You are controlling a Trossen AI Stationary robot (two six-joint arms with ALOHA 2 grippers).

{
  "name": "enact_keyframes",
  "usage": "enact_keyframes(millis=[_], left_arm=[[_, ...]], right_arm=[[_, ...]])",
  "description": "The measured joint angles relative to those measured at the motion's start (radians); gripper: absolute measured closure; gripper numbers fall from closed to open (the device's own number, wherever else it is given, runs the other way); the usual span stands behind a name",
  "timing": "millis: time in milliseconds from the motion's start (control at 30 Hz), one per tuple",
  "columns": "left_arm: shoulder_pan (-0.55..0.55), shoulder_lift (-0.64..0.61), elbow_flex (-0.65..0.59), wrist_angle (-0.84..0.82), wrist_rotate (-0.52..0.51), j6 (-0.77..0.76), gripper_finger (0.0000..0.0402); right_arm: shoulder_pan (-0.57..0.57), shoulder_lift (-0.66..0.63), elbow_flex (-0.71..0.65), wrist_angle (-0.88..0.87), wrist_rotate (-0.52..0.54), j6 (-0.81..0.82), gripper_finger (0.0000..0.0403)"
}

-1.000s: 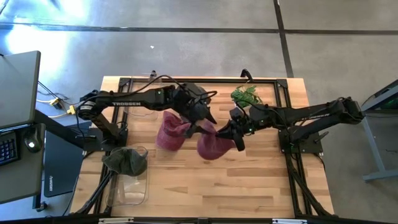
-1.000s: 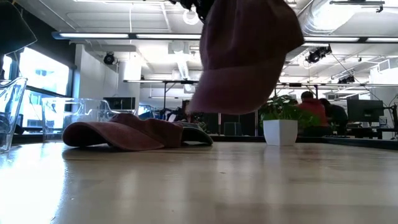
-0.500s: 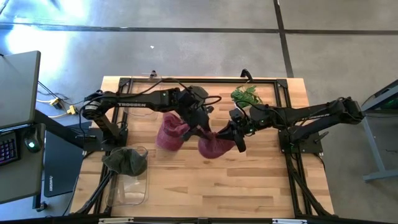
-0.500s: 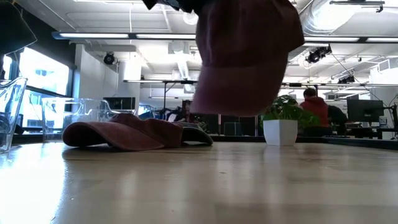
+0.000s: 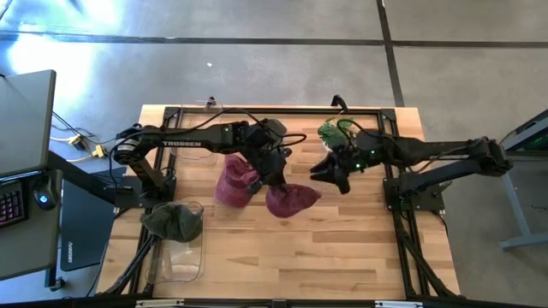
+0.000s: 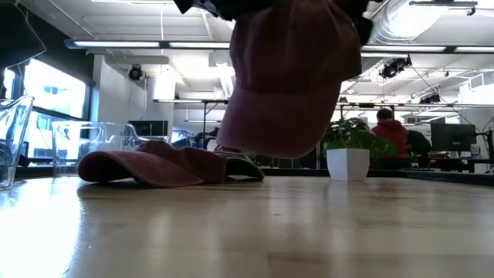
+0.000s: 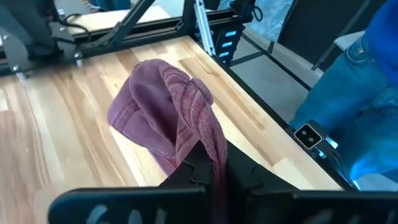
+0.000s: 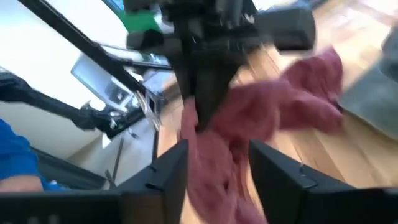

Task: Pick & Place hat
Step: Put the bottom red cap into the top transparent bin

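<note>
Olive cloth [image 5: 171, 221] is being kept over a clear container [image 5: 182, 257] at the table's [image 5: 342, 257] left front corner. Nearer the middle, a second maroon hat [image 5: 233, 181] is lying flat on the wood. Just right of it, the maroon hat [image 5: 291, 200] is being held clear of the table by the left gripper [image 5: 278, 184], whose fingers are pressed together on a fold of its fabric. Further right, the right gripper [image 5: 330, 174] is being held apart from the hat, fingers spread. Behind it, a green plant [image 5: 338, 131] is being kept near the table's rear edge.
</note>
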Motion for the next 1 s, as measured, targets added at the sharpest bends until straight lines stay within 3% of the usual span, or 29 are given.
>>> enact_keyframes(millis=[100, 200, 333, 400, 600, 667, 833, 1000], left_arm=[[0.0, 0.0, 0.0, -0.002, -0.023, -0.024, 0.0395], [0.0, 0.0, 0.0, -0.001, -0.055, -0.034, 0.0398], [0.0, 0.0, 0.0, -0.001, -0.099, -0.042, 0.0399], [0.0, 0.0, 0.0, -0.002, -0.11, -0.058, 0.04], [0.023, -0.01, 0.0, -0.011, -0.127, -0.074, 0.04], [0.029, -0.022, 0.001, -0.016, -0.126, -0.073, 0.04], [0.042, -0.061, 0.0, -0.076, -0.074, -0.043, 0.04], [0.041, -0.095, 0.004, -0.082, -0.032, -0.035, 0.0401]], right_arm=[[0.044, -0.014, 0.0, -0.095, 0.011, -0.021, 0.021], [0.119, 0.014, 0.0, -0.124, 0.088, -0.081, 0.0205], [0.179, 0.098, -0.001, -0.104, 0.244, -0.112, 0.0219], [0.186, 0.135, -0.001, -0.072, 0.255, -0.112, 0.0239], [0.168, 0.174, -0.001, 0.029, 0.095, -0.151, 0.0366], [0.155, 0.165, -0.001, 0.031, 0.027, -0.177, 0.0392], [0.095, 0.097, -0.001, 0.041, -0.182, -0.157, 0.0376], [0.015, 0.04, -0.001, 0.04, -0.069, -0.087, 0.0387]])
